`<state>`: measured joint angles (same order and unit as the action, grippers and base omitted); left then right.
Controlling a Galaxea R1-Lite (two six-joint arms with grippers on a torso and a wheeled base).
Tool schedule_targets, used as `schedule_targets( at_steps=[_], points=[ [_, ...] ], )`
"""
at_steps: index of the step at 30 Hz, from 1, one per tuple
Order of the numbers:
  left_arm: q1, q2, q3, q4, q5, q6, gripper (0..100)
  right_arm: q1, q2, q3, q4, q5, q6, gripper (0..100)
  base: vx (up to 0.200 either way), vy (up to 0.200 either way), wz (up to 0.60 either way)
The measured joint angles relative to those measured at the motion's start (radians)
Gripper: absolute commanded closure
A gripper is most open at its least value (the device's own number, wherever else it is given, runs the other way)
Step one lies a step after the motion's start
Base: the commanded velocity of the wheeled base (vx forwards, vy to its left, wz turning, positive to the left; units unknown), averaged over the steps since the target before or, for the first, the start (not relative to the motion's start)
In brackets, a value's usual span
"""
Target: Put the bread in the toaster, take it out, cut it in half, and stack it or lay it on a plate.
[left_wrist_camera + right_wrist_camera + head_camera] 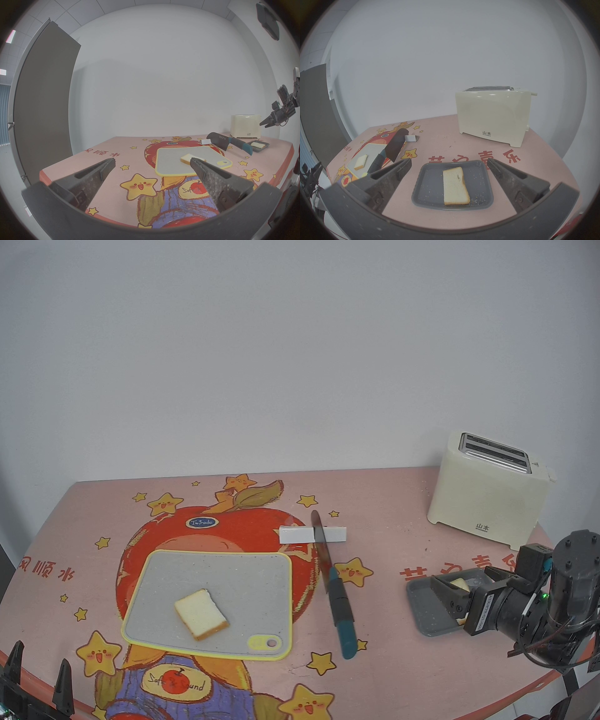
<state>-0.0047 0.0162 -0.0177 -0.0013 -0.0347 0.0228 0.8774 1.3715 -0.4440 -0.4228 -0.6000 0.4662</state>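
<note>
Right gripper (448,161) jaws apart, over plate (425,190) – one bread half (455,186) lies in it. Left gripper (152,160) also apart, at table's near edge. Other half (200,614) on cutting board (250,580) – hard pinch could squash it, careless drop could miss plate.

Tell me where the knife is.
The knife lies just right of the cutting board in the head view, its blade resting across a small white block.

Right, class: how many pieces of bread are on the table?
2. One slice lies on the cutting board; the other slice lies in the grey tray before the toaster.
</note>
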Motion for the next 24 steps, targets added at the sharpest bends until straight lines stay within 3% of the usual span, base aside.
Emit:
schedule_targets(
  at_steps=[24],
  points=[
    [0.0,0.0,0.0,0.0,0.001,-0.001,0,-0.007,0.001,0.009,0.0,0.001,0.0,0,0.0,0.0,0.0]
  ],
)
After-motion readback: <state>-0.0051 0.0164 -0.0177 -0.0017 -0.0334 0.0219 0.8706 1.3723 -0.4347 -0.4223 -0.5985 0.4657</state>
